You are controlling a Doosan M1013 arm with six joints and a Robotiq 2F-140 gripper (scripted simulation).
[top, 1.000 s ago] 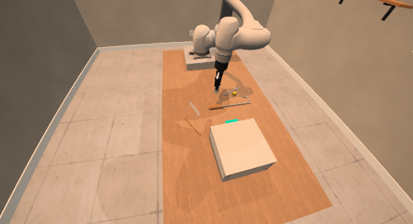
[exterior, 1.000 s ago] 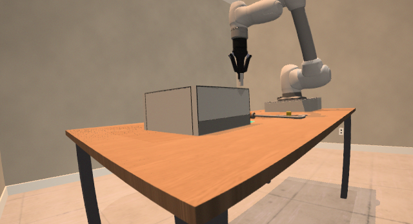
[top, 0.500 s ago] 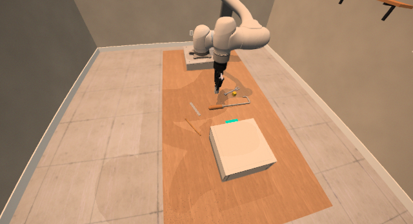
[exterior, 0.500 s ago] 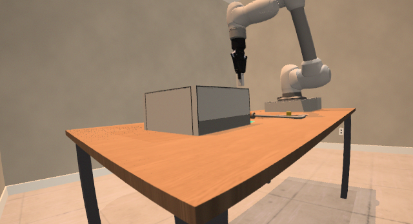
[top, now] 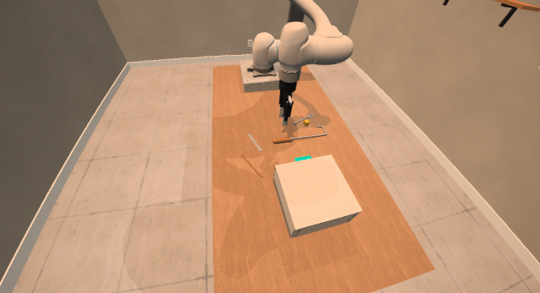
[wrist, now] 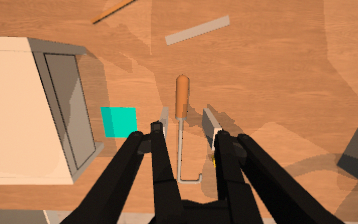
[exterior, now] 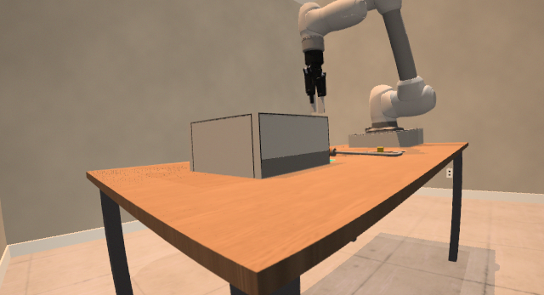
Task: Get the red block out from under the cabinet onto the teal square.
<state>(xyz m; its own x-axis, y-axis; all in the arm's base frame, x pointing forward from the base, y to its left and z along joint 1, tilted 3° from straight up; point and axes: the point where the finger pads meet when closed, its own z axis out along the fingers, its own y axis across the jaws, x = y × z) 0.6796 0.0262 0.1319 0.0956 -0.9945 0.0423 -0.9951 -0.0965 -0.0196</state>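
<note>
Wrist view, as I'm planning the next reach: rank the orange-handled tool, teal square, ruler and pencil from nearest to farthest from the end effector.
1. Orange-handled tool: directly below the open end effector, framed between its fingers.
2. Teal square: on the left, beside the cabinet.
3. Ruler: farther up the table.
4. Pencil: top left edge, farthest.

— What's at the centre of the frame?
— A grey cabinet [exterior: 259, 144] on the wooden table [exterior: 272, 210]. Right of centre, above it, the gripper [exterior: 317, 104] hangs, fingers partly apart, nothing between them.
— And to the right?
— The arm's base [exterior: 386, 138], with a small yellow thing [exterior: 380, 149] before it.
</note>
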